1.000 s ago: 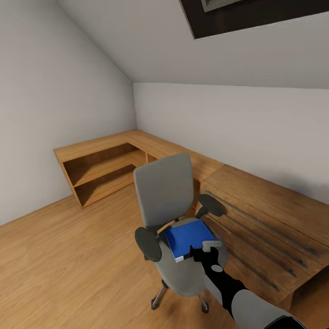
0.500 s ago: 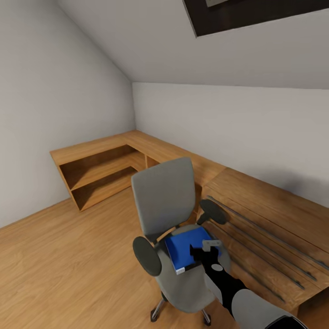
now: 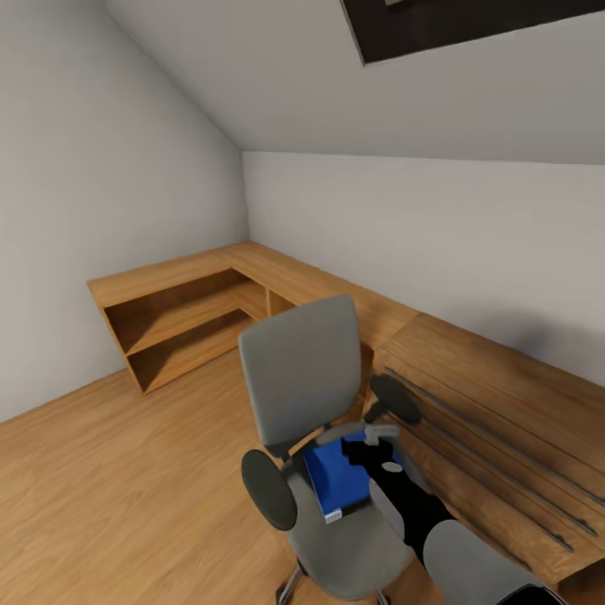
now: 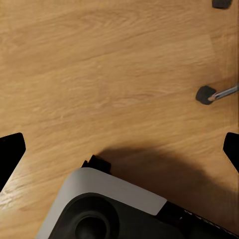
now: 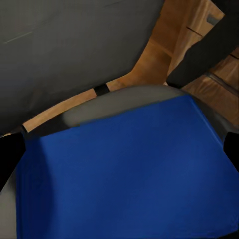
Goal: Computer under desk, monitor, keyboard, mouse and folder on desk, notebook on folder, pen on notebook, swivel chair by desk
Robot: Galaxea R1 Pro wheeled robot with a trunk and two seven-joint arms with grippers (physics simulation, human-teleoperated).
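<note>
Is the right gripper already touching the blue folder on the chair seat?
Cannot tell. In the head view the right gripper overlaps the folder; no gap or contact shows. In the right wrist view its dark fingers sit at the edges, over the folder.

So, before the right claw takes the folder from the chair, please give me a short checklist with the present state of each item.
1. Folder lies flat on the swivel chair seat: ok.
2. Right claw is over the folder: ok.
3. Right claw is open: ok, the wrist view shows the fingertips far apart at both edges.
4. Claw touching the folder: cannot tell.
5. Nothing lies on top of the folder: ok.
6. Left claw is open, above bare floor: ok.
</note>
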